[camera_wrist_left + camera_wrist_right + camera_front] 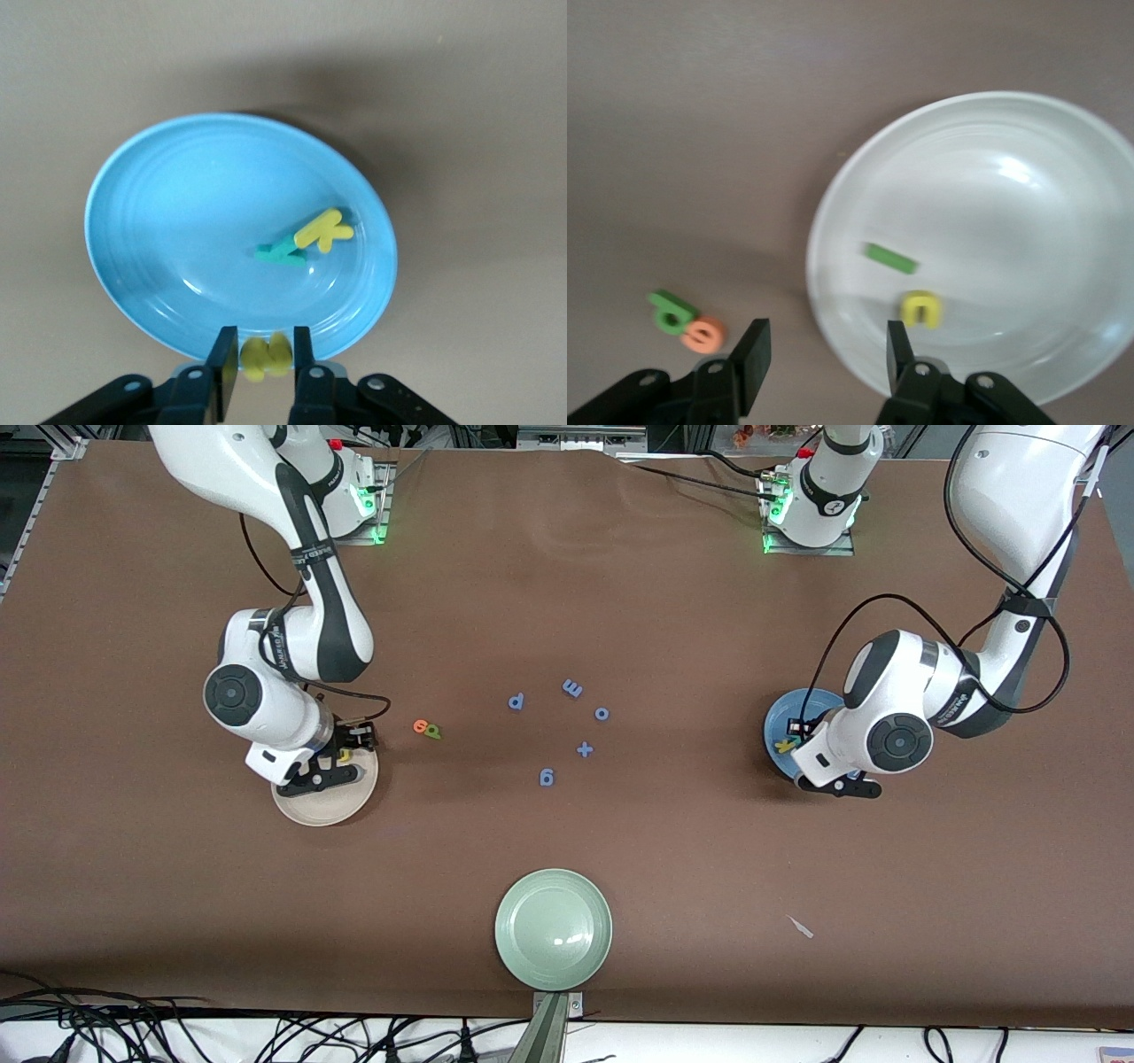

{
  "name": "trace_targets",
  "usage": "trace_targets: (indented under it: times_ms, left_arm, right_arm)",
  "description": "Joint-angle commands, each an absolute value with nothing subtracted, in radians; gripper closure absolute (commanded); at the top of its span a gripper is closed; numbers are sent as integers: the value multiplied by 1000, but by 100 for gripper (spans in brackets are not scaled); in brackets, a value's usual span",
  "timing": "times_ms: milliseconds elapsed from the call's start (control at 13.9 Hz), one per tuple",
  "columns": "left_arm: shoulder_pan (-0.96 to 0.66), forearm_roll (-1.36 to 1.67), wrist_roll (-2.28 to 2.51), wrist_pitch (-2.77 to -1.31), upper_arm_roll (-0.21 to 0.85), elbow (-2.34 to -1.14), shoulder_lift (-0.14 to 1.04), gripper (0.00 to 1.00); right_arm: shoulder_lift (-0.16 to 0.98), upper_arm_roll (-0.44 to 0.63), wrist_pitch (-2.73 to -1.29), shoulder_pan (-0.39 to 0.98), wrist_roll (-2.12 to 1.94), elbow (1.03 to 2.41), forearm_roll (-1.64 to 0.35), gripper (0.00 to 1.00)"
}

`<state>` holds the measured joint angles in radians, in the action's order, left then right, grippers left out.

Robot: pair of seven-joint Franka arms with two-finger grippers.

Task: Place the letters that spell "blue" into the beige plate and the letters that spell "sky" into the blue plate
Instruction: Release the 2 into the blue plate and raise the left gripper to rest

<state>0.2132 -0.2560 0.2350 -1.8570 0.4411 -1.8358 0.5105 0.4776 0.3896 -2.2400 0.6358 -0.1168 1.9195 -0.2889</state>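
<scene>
Left gripper: the left gripper point(266, 341) hangs over the rim of the blue plate point(177, 221), at the left arm's end of the table. Its fingers stand close together.
Left gripper's load: a yellow "s" point(257, 359) sits pinched between the two fingers, just above the plate's edge.
Blue plate, contents: a yellow "k" point(323, 230) lies partly on top of a teal "y" point(282, 253), the two touching. Both lie inside the plate, away from the rim where the gripper hangs.
Right gripper: the right gripper point(828, 341) is over the edge of the beige plate point(992, 177), at the right arm's end of the table. Its fingers are spread wide with nothing between them.
Beige plate, contents: a dark green bar "l" point(891, 258) and a yellow "u" point(921, 309) lie flat in it, near each other but apart.
Letters not yet in a plate: a green "b" point(673, 312) and an orange "e" point(704, 335) rest on the brown table point(709, 868), touching each other. They are just beside the beige plate, toward the middle of the table.
Table middle: five all-blue letters point(547, 778) are scattered loosely between the two plates, none touching another.
Near edge: a pale green plate point(554, 928) sits nearer to the front camera than everything else, well apart from the letters.
</scene>
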Motion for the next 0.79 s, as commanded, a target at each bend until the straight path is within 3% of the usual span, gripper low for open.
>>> trace_targets:
  times_ms: [0,502,717]
  left_arm:
    - [213,-276,212,-1859,451,-1867,453,0]
    - [215,-226,170,-1773,492,-1760,312,0]
    - [209,-209,169,-1647,515,-1587,272,0]
  right_arm:
    - [469,342,-2244,660,33,1922,-305,37]
    - [477,319,-2307,707,209,2038,-317,37]
    - [466,307,-2298,709,218,2069,-319,37]
